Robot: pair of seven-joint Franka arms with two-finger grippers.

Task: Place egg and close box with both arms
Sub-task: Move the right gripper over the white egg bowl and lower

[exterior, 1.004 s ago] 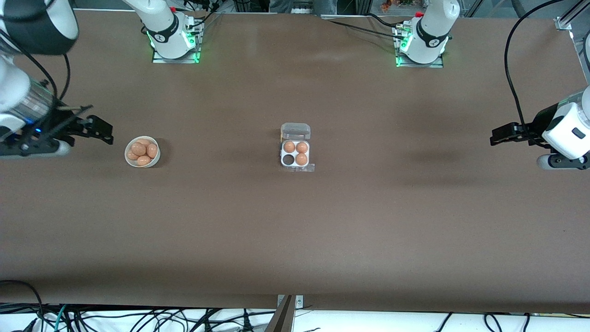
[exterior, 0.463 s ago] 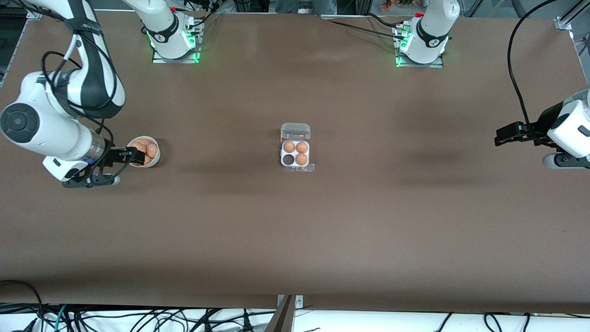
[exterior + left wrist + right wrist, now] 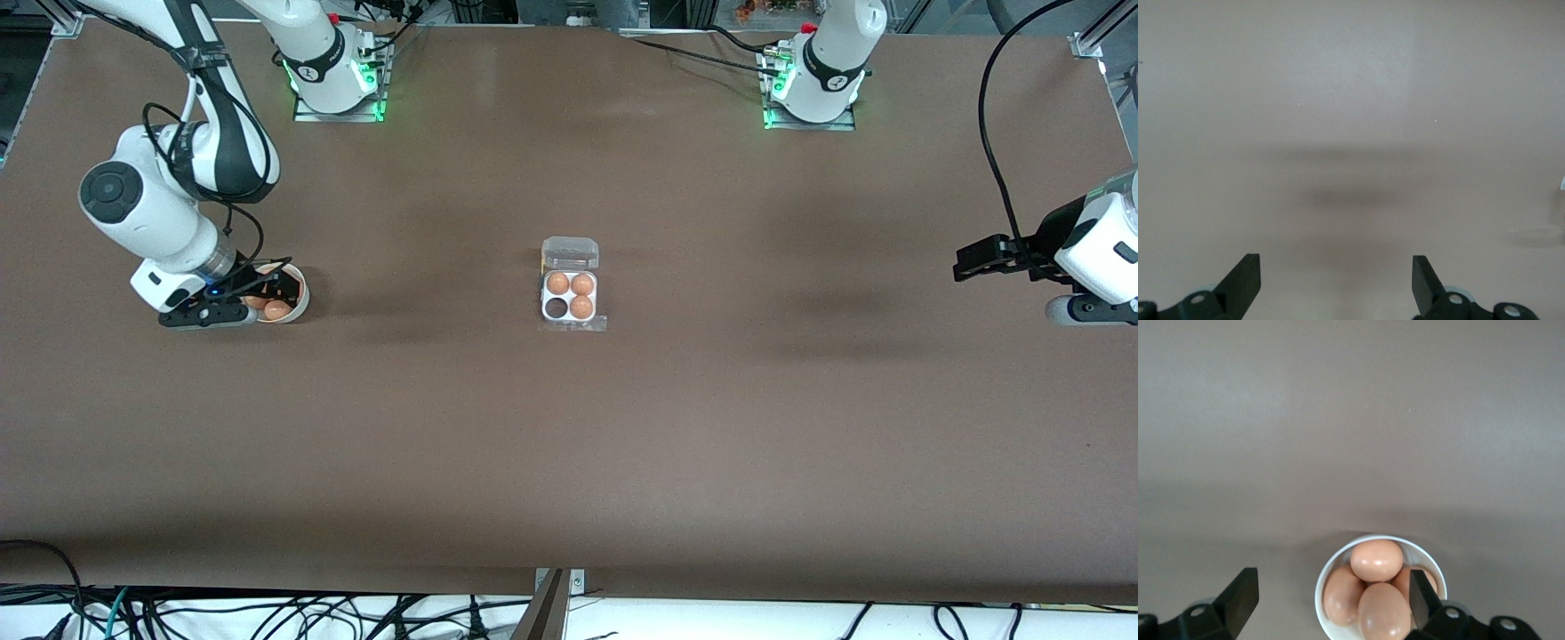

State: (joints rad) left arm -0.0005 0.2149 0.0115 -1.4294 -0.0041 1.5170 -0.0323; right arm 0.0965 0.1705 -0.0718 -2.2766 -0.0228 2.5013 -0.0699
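The right gripper (image 3: 271, 289) hangs over the bowl (image 3: 300, 308) at mid-left of the front view, its fingers spread wide and holding nothing. In the right wrist view the eggs (image 3: 1376, 560) lie heaped in that bowl (image 3: 1331, 567) at the lower centre, one finger (image 3: 1421, 593) already over the rim.

The box (image 3: 570, 298) sits at the centre of the frame with its clear lid (image 3: 570, 252) thrown back toward the robots' bases. Three cells hold eggs; the empty cell (image 3: 556, 308) is the lower one toward the right arm's end.

The left gripper (image 3: 969, 260) waits at the right edge over bare table (image 3: 622, 444), spread wide and empty.

An egg is probably light, smooth and brittle. The topmost one looks the best choice, taken across its narrow middle with a gentle squeeze. The thin plastic lid will likely flex and the box may slide, so one arm should steady the tray.
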